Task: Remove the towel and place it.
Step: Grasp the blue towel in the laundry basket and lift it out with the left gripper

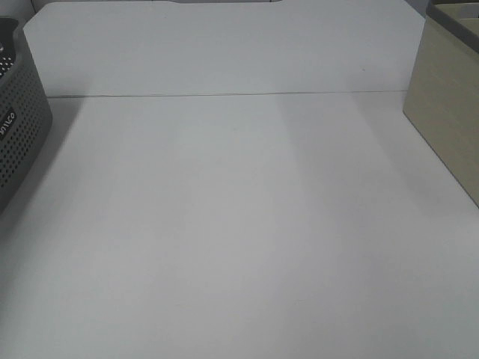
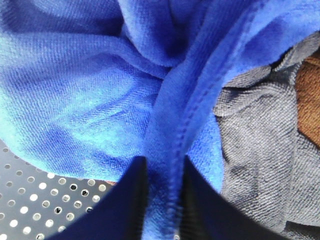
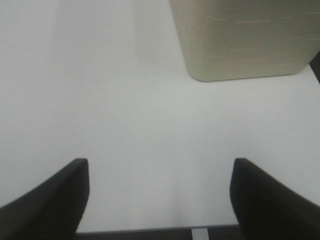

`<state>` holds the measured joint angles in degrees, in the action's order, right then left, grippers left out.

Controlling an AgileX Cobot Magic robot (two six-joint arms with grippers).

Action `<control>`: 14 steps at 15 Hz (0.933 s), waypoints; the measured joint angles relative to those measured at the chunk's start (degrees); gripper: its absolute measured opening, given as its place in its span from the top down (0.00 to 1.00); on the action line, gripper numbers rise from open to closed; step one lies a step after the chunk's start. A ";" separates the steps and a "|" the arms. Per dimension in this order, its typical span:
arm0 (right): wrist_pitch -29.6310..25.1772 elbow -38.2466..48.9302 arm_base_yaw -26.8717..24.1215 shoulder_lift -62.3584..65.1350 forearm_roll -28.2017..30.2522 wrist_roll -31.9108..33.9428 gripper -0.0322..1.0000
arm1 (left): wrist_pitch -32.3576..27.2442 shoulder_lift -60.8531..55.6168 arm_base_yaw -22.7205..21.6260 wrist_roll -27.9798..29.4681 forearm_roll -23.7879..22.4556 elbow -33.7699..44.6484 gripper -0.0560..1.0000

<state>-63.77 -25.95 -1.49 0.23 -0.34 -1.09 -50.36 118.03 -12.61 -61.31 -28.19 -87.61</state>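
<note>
Since the coming move is judged to be a lift out of the basket, entries are ranked by their bearing on it.

Item 1, towel [image 2: 75, 100]: blue plush, bunched, lying in the grey basket [image 1: 19, 127] between 9 and 10 o'clock on the white table [image 1: 239, 224]. It is hidden from the high camera and shows only at the left wrist. A fold with a stitched hem [image 2: 195, 120] runs lengthwise straight out from the fingers, in line with the reach and not across it.

Item 2, left gripper [image 2: 164, 167]: clamped on that fold, one dark finger on each side, with cloth filling the gap. This is by far the nearer arm, and likely the one to pull.

Item 3, grey cloth [image 2: 260, 150]: touching the towel alongside the hem, seemingly partly beneath it. It may drag along on the lift.

Item 4, right gripper [image 3: 160, 167]: fingers spread wide, holding nothing, over bare table near the beige box [image 1: 445, 97] at 2 o'clock, well apart from the towel.

Arms: not visible from the high camera.
</note>
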 joint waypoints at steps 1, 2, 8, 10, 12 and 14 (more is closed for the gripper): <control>0.00 0.00 0.00 0.00 0.00 0.00 0.26 | 0.00 -0.11 0.00 0.00 -0.34 0.00 0.88; 0.00 0.00 0.00 0.00 0.00 0.00 0.26 | 0.00 -0.40 0.00 0.00 -0.34 0.00 0.94; 0.00 0.00 0.00 0.00 0.00 0.00 0.26 | -0.46 -11.63 0.29 3.21 3.32 -6.59 0.95; 0.00 0.00 0.00 0.00 0.00 0.00 0.26 | -0.40 -20.68 0.29 4.07 10.37 -9.68 0.95; 0.00 0.00 0.00 0.00 0.00 0.00 0.26 | -0.34 -24.58 0.29 4.07 13.58 -9.68 0.95; 0.00 0.00 0.00 0.00 0.00 0.00 0.26 | -0.34 -28.42 0.29 3.95 16.90 -9.68 0.95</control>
<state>-63.77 -25.95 -1.49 0.23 -0.34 -1.09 -50.71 89.61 -12.32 -57.35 -11.29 -97.29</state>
